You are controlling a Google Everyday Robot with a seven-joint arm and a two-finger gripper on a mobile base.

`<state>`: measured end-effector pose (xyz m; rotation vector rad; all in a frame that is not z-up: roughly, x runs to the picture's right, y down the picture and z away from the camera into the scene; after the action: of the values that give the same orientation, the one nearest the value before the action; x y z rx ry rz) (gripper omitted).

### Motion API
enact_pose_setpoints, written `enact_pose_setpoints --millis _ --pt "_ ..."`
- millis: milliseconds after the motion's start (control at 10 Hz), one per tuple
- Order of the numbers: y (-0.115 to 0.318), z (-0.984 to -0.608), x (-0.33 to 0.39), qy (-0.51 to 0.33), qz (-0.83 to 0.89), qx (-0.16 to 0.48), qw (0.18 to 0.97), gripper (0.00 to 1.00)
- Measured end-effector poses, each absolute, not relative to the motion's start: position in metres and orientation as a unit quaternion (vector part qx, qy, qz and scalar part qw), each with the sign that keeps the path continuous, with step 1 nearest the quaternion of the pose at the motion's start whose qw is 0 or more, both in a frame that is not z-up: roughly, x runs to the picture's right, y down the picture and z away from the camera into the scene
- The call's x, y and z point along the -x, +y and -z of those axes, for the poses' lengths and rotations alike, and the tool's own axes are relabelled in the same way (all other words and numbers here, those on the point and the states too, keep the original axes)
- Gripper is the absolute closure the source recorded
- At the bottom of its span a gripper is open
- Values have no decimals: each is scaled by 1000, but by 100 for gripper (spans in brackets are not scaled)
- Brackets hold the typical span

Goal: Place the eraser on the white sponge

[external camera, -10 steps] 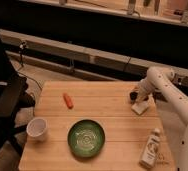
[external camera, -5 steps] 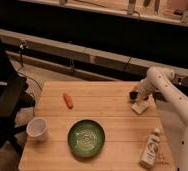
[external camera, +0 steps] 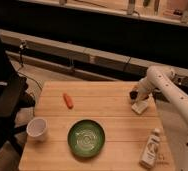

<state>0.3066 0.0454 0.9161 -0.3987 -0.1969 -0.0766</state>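
Note:
The white sponge point(external camera: 140, 106) lies flat near the right edge of the wooden table point(external camera: 107, 100). My gripper point(external camera: 134, 95) hangs at the end of the white arm point(external camera: 162, 80), just above the sponge's far left corner. A small dark thing at the gripper's tip may be the eraser; I cannot make it out for sure.
An orange carrot point(external camera: 67, 100) lies left of the middle. A green plate point(external camera: 86, 138) sits near the front. A white cup point(external camera: 37, 128) stands at the front left. A white bottle point(external camera: 151, 148) stands at the front right corner. A dark chair point(external camera: 2, 105) is at the left.

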Motion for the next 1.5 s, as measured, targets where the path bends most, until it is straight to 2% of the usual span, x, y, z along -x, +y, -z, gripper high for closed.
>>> enact_pose_setpoints --millis 600,700,1100,1400,1500 --pt "50 -909 -307 -88 37 204 974 99" --pt "52 -908 -308 -87 34 206 974 93" --pt "57 -903 -308 -84 28 214 973 51" --pt "60 -901 -308 -85 25 219 972 25" --pt "61 -901 -307 -85 23 222 971 20"
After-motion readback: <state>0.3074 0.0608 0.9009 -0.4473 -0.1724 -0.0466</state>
